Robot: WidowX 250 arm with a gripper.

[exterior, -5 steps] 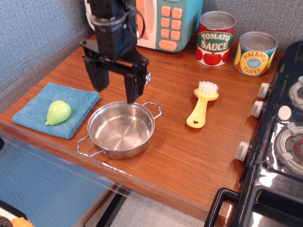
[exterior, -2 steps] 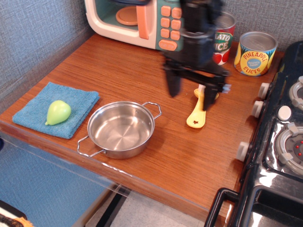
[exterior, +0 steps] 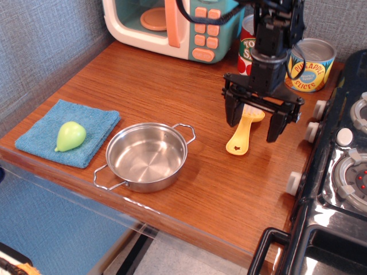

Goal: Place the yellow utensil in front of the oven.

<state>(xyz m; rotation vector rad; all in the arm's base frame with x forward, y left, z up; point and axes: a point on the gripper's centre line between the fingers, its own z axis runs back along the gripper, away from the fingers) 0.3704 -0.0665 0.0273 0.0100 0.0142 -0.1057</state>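
Note:
The yellow utensil (exterior: pixel 242 136) is a small yellow dish brush with a star hole in its handle. It lies on the wooden counter (exterior: pixel 172 91), handle toward me, its white bristles mostly hidden behind the gripper. My gripper (exterior: pixel 252 125) is open and hangs just above the brush head, one finger on each side. The oven (exterior: pixel 172 26), a teal-and-white toy microwave with salmon-pink buttons and door handle, stands at the back left, well apart from the brush.
A steel pan (exterior: pixel 147 156) sits near the front edge. A pale green pear toy (exterior: pixel 70 136) lies on a blue cloth (exterior: pixel 43 134) at the left. A tomato sauce can (exterior: pixel 246 57) and a pineapple can (exterior: pixel 309 66) stand at the back. A black stove (exterior: pixel 341 172) borders the right.
My gripper has moved from above the pan, at the left, across to the right and now straddles the brush head. The brush, pan and pear have not moved.

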